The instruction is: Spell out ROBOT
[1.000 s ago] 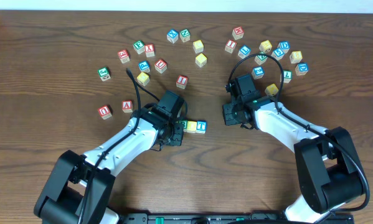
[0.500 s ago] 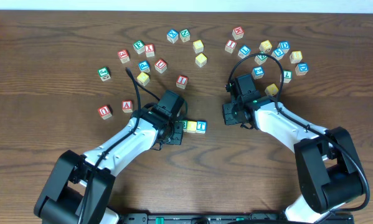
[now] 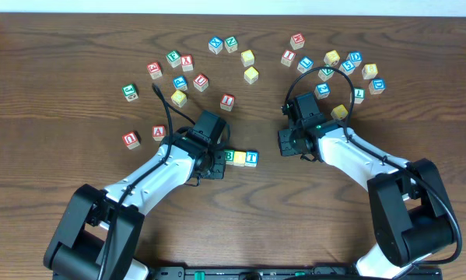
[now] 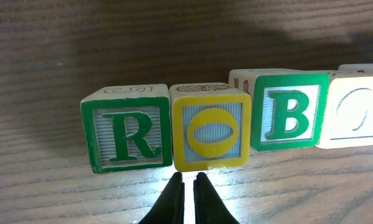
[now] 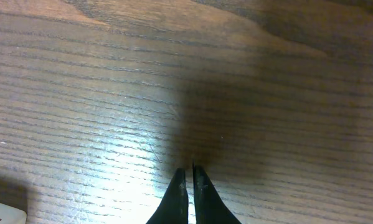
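Dark wood-grain tabletop (image 3: pixel 77 179), loose cubes (image 3: pixel 227 100) scattered beyond. ROBOT row (image 4: pixel 211 134) mid-table, just ahead of left tool (image 4: pixel 189 180), clenched empty; right tool (image 5: pixel 189 172) likewise. Left arm (image 3: pixel 159 173) now further left than before, uncovering B (image 3: pixel 229 156).

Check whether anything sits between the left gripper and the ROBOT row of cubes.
Nothing visible does. The shut left gripper points straight at the yellow O cube, flanked by the green R cube and green B cube, with only a sliver of bare table between.

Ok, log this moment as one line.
row: R, O, B, second O, T cubes | left jaws: shut, empty, facing first O | right jaws: shut, empty, above table
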`<state>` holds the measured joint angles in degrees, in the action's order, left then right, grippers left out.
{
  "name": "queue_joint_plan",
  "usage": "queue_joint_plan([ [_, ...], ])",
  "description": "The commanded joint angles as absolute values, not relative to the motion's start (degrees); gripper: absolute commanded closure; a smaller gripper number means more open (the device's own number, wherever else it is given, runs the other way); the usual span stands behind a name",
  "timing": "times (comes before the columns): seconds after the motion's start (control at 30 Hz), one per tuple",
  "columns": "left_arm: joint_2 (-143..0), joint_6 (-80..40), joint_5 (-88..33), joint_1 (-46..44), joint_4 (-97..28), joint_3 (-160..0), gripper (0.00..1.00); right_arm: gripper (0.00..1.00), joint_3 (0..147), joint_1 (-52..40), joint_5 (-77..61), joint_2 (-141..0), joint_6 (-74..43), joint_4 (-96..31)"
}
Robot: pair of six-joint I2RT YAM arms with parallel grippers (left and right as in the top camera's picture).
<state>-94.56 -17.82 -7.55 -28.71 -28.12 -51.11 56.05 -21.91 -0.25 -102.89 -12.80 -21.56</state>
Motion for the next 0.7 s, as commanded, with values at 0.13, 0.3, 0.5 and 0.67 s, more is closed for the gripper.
queue_joint_plan([
  [0.13, -95.98, -17.69, -8.34, -28.49, -27.73, -50.83, 0.92, 0.99, 56.60, -21.63, -0.40, -103.28, -12.56, -21.32],
  [0.3, -96.03, -17.69, -8.51, -28.29, -27.70, -50.85, 0.92, 0.99, 56.60, -21.63, -0.40, -103.28, -12.56, -21.19],
  [0.5, -96.03, -17.69, -8.51, -28.29, -27.70, -50.85, 0.92, 0.99, 56.60, -21.63, -0.43, -103.28, -12.53, -21.17],
  [0.67, -96.14, -17.67, -8.51, -28.29, -27.70, -50.85, 0.92, 0.99, 56.60, -21.63, -0.43, -103.28, -12.53, -21.17],
])
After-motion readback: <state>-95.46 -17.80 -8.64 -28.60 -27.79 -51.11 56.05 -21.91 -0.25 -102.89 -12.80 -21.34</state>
